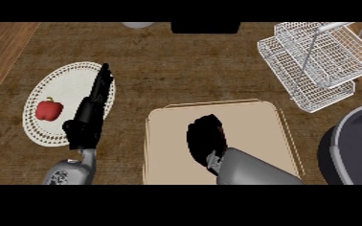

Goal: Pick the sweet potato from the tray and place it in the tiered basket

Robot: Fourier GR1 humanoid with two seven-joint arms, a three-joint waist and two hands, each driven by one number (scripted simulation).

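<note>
My right hand (pixel 206 138) is down on the beige tray (pixel 262 124), at its left middle. Its fingers are curled into a compact shape, closed over the sweet potato, which the hand hides almost completely. The white wire tiered basket (pixel 311 67) stands at the back right, beyond the tray's far right corner and apart from the hand. My left hand (pixel 90 112) rests open at the left, fingers straight and pointing away, lying over the right side of a white plate (pixel 42 88).
A red bell pepper (pixel 50 109) sits on the white plate, just left of my left hand. A dark round pot (pixel 344 148) fills the right edge beside the tray. A black object (pixel 205 27) and a pale round one (pixel 138 25) stand along the back.
</note>
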